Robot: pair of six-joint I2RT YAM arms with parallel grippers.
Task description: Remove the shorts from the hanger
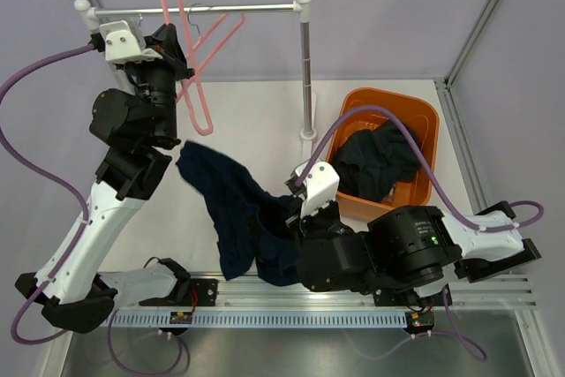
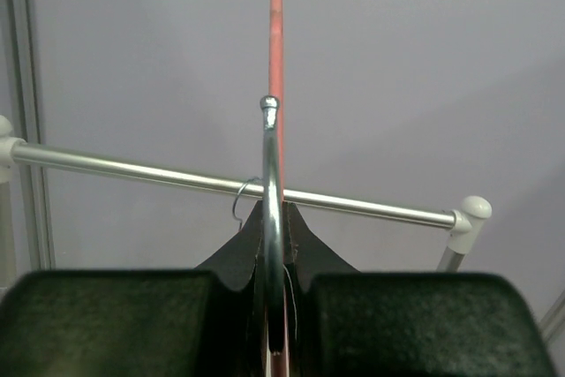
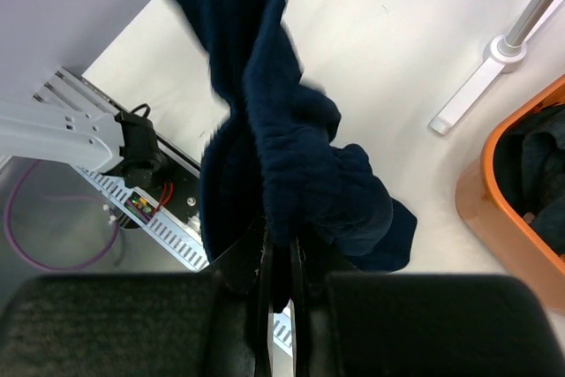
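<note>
Clamping, left: left gripper [image 1: 183, 66] pressed together on the pink hanger [image 1: 201, 86], at 10 o'clock in the top view.
Left wrist: metal hook [image 2: 271, 174] stands edge-on between the fingers [image 2: 106, 324], pink bar above it.
Rail: chrome rail [image 1: 221, 10] at 12 o'clock, just behind the hanger; cannot tell if the hook sits on it.
Shorts: navy shorts [image 1: 225, 200] drape from just below the hanger's lower corner toward 6 o'clock; contact with the hanger unclear.
Right: right gripper [image 1: 294, 218] pinching a bunched fold of the shorts' lower end, jaws almost together on cloth.
Basket: orange basket [image 1: 415, 105] at 3 o'clock, second dark shorts [image 1: 375, 161] heaped inside.
</note>
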